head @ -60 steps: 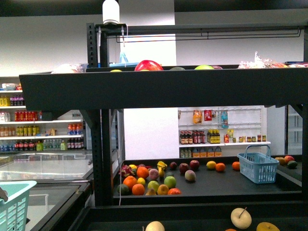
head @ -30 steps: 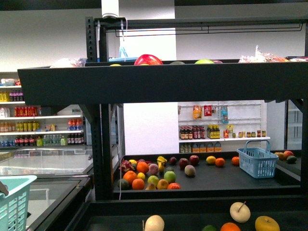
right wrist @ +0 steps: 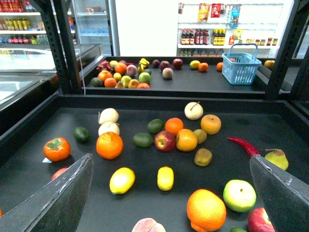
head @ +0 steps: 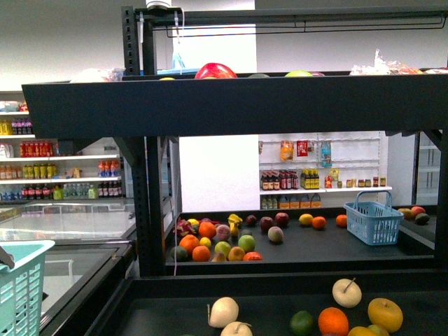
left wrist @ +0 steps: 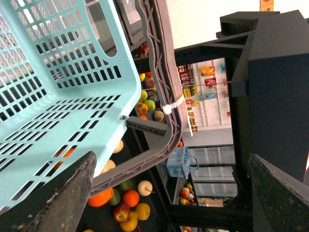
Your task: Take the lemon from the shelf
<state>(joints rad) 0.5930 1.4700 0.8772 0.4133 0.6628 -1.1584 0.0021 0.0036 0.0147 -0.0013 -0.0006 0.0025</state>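
Lemon (right wrist: 122,180) hunt: front view just dipped, near tier finally showing

Way more fruit (head: 385,313) visible on the shelf (head: 280,285) than a second ago, so a reach looks on. Lemon sits on the near tray, close to an orange (right wrist: 109,145), with bare tray around it. Fingers on the right gripper (right wrist: 170,162) are wide apart. The left gripper (left wrist: 172,155) is spread too, with the teal basket (left wrist: 58,96) handle crossing it. Mind the raised rim and the upper tier (head: 238,105).

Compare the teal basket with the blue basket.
The teal basket is pale mint; the blue basket is deeper blue. The teal one is close at the left, beside the shelf; the blue one stands on a far tier. The teal one's handle is grey; the blue one's is blue and upright. Both are slotted plastic.
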